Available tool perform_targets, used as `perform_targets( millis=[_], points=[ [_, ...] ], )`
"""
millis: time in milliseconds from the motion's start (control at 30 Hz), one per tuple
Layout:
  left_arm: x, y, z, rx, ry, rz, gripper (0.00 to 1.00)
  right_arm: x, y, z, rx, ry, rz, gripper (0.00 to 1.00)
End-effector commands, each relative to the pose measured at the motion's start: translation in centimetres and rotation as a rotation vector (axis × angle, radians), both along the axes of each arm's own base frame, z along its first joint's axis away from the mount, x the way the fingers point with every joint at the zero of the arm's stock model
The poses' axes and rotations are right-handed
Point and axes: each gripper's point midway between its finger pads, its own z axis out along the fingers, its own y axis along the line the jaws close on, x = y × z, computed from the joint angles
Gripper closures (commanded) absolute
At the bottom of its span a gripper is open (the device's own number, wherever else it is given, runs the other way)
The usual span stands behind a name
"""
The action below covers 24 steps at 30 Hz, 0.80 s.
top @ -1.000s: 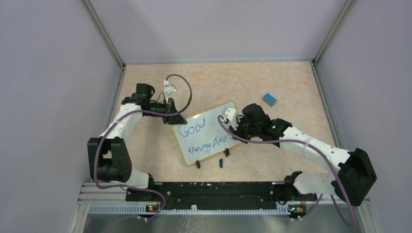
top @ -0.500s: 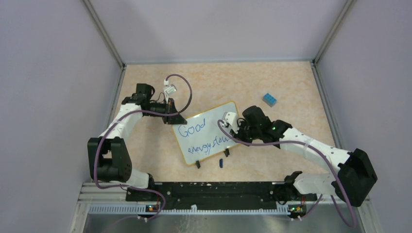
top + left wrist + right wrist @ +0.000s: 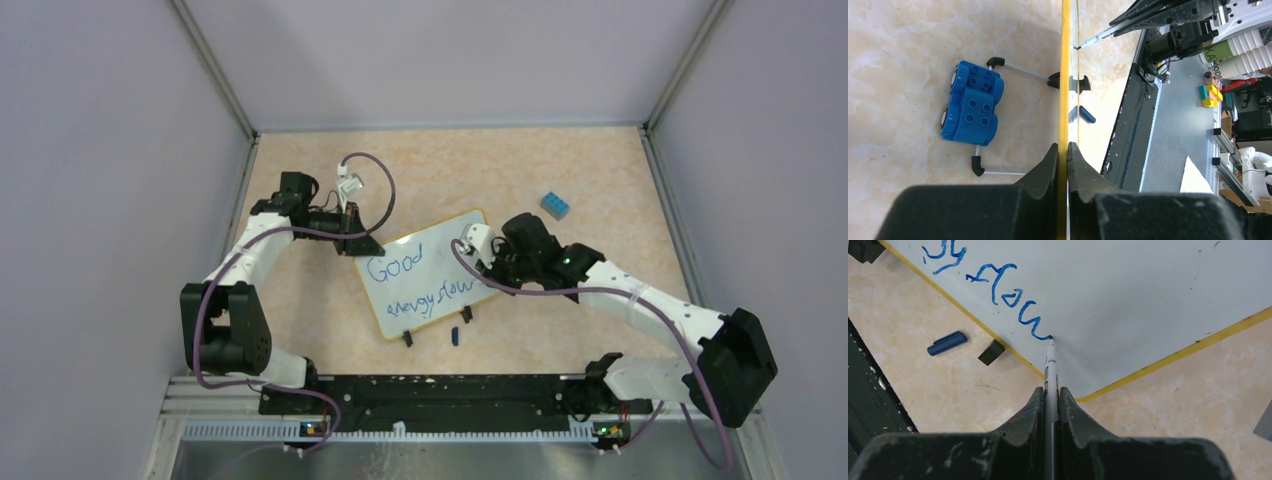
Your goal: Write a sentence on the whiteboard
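The whiteboard (image 3: 440, 262), yellow-rimmed, stands tilted in the middle of the table on two black clip feet (image 3: 407, 339). The sentence (image 3: 392, 267) is blue lettering in two lines, "Good" above two scrawled words. My left gripper (image 3: 360, 245) is shut on the board's top left rim; in the left wrist view the yellow rim (image 3: 1065, 75) runs between its fingers (image 3: 1063, 150). My right gripper (image 3: 1051, 392) is shut on a thin marker (image 3: 1050, 365). The marker's tip touches the board (image 3: 1128, 295) at the end of the blue writing (image 3: 998, 290).
A blue marker cap (image 3: 455, 335) lies on the table in front of the board, next to a clip foot (image 3: 991, 351). A small blue block (image 3: 556, 206) sits behind the board to the right. Grey walls close in the table on three sides.
My right gripper has shifted slightly at the end of the second line, and the last blue stroke there has grown a little. The left arm and the board have not moved.
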Motion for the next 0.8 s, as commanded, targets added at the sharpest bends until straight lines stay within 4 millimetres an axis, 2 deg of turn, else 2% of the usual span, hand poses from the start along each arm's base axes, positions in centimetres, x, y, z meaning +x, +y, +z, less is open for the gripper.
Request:
perform_targets(
  millis=[0, 167, 367, 500, 767],
  points=[
    [1.2, 0.8, -1.3, 0.084, -0.035, 0.024, 1.0, 3.6, 0.6, 4.6, 0.085, -0.135, -0.088, 1.0],
    [1.1, 0.8, -1.3, 0.083, -0.034, 0.023, 1.0, 3.5, 0.9, 5.4, 0.107, -0.129, -0.081, 1.0],
    [1.1, 0.8, -1.2, 0.082, -0.039, 0.023, 1.0, 2.0, 0.7, 5.3, 0.112, -0.097, -0.036, 1.0],
    [1.1, 0.8, -1.2, 0.08, -0.038, 0.022, 1.0, 1.4, -0.1, 4.5, 0.1, -0.076, -0.034, 1.0],
    [1.1, 0.8, -1.2, 0.081, -0.039, 0.022, 1.0, 1.8, -1.2, 2.8, 0.061, -0.069, -0.073, 1.0]
  ],
)
